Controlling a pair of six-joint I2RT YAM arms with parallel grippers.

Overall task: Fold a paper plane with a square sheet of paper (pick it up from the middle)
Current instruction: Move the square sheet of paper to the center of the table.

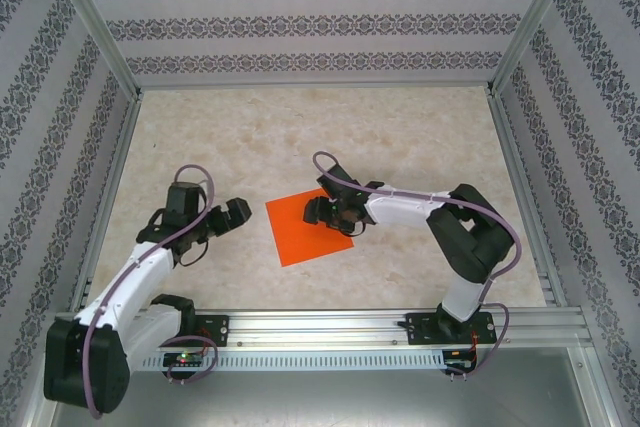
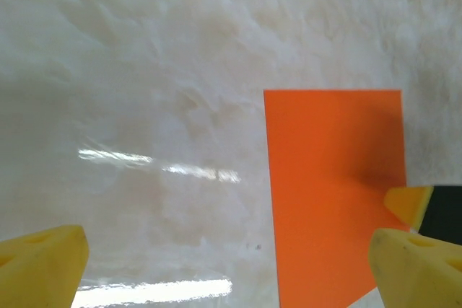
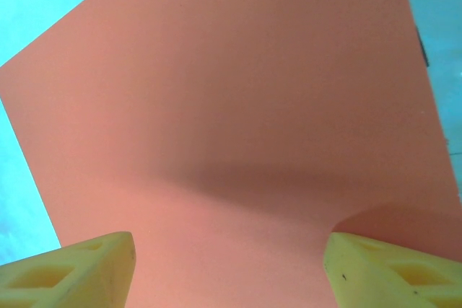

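On the left, the left gripper is held raised over the pale marbled worktop, just beside the left edge of the square sheet of paper and apart from it. In the left wrist view its jaws are spread wide, nothing is held between the yellow fingers, and bare worktop is seen in the gap. The bright orange sheet is seen ahead and to the right in that view, lying flat with its straight edges undisturbed. In the top view the sheet is placed near the middle of the worktop, between the two grippers, and is turned slightly out of line with the worktop's edges. On the right, the right gripper is positioned over the far right part of the sheet. In the right wrist view its jaws are parted, the yellow fingers are set well apart low over the orange surface, and a shadow is cast between them. Whether the fingers touch the paper cannot be told, and no paper is pinched.
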